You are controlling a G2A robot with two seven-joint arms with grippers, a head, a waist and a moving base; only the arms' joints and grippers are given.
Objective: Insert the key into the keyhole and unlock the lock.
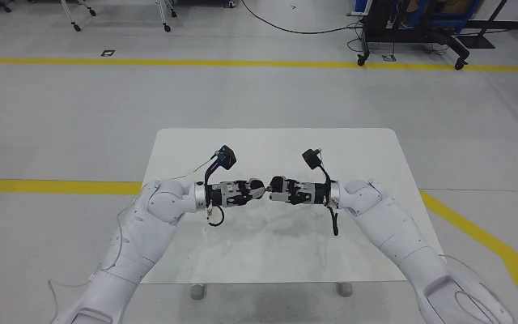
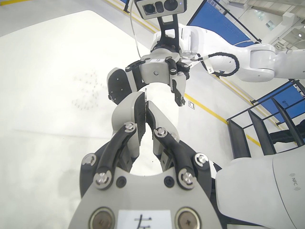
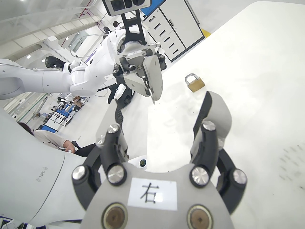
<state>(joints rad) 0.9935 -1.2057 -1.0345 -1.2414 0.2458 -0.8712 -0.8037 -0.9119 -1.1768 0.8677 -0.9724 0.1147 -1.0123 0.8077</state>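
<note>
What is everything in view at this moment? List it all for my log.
padlock: one, brass with a silver shackle, lying on the table, touched by neither gripper
key: one, silver, pinched in the left gripper's fingers, above the table
table: one, white, under both arms
drawer cabinet: one, pale grey, on the floor beyond the table
floor lines: several, yellow, on the floor around the table
left gripper: one, grey and black, fingers shut on the key, tip to tip with the right gripper
right gripper: one, grey and black, fingers open, holding nothing, above the table
</note>
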